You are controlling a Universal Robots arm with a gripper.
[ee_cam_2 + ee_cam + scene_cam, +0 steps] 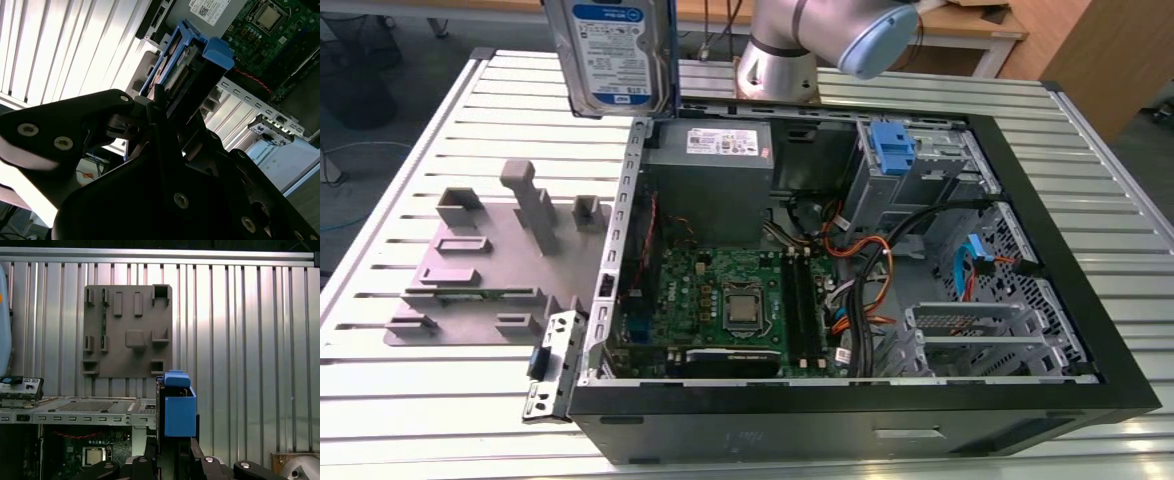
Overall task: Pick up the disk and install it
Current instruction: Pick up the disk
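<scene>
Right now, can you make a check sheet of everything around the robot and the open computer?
Surface: slatted metal table, bearing the open computer case.
Job's things: the disk, held in the air, not in the case.
Clutter: grey fixture plate on the table.
Grippers: gripper shut on the disk.
Cables: orange and black wires inside the case.
Surroundings: wooden furniture beyond the table.

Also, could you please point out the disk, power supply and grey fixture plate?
disk (611,45), exterior view, labelled face.
power supply (720,141), exterior view, white sticker.
grey fixture plate (128,320), first wrist view, bare flat middle.
</scene>
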